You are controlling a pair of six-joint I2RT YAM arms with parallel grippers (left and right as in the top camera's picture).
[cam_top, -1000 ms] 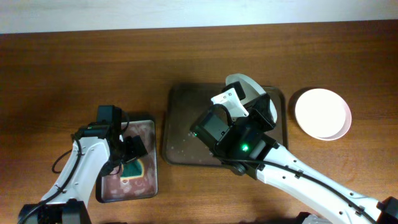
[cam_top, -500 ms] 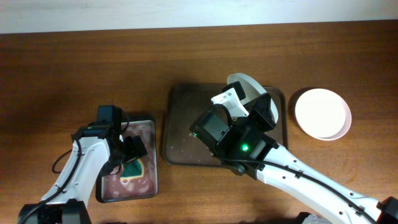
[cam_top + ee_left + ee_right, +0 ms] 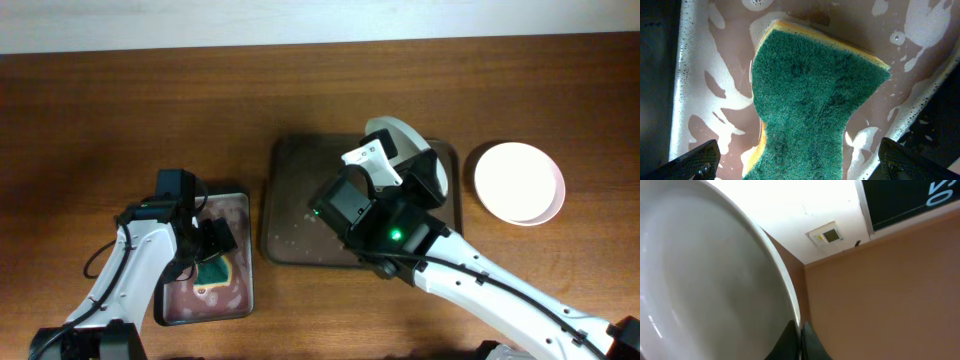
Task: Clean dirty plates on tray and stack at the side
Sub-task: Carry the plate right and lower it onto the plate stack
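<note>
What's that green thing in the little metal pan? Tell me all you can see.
A sponge: rough dark-green scouring top over a yellow foam layer, waisted in outline. It lies flat, green side up, in foamy brownish water in the metal pan. The open left gripper hangs over it without touching it.

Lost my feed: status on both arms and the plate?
Left gripper open over sponge in soapy pan. Right gripper shut on plate, tilted above tray. Nothing in the way.
</note>
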